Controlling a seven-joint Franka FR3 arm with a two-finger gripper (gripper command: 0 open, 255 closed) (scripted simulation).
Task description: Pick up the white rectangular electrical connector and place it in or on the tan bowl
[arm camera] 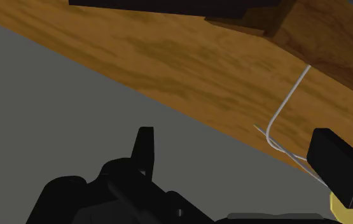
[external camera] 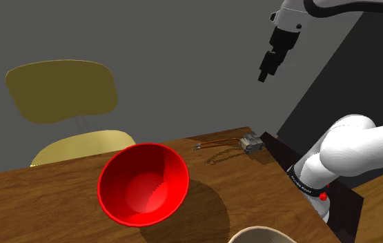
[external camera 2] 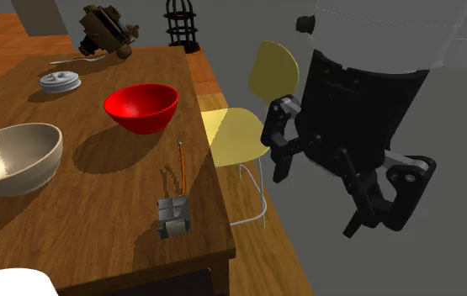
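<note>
The connector [external camera: 250, 143] is a small grey block with thin orange wires, lying near the table's far right corner in the shoulder view. In the second exterior view the connector [external camera 2: 172, 214] sits close to the table's near edge. The tan bowl [external camera 2: 8, 155] stands at that view's left; its rim [external camera: 262, 236] peeks in at the shoulder view's bottom edge. My gripper [external camera: 269, 65] hangs high above and beyond the connector, off the table's edge. The gripper [external camera 2: 315, 202] is open and empty; in the wrist view the gripper [arm camera: 238, 156] faces floor and a chair leg [arm camera: 283, 121].
A red bowl [external camera: 141, 185] sits mid-table, left of connector and tan bowl in the shoulder view. A yellow chair [external camera: 62, 90] stands just past the table's far edge. At the table's far end are a grey disc [external camera 2: 61, 81] and a dark brown object [external camera 2: 105, 34].
</note>
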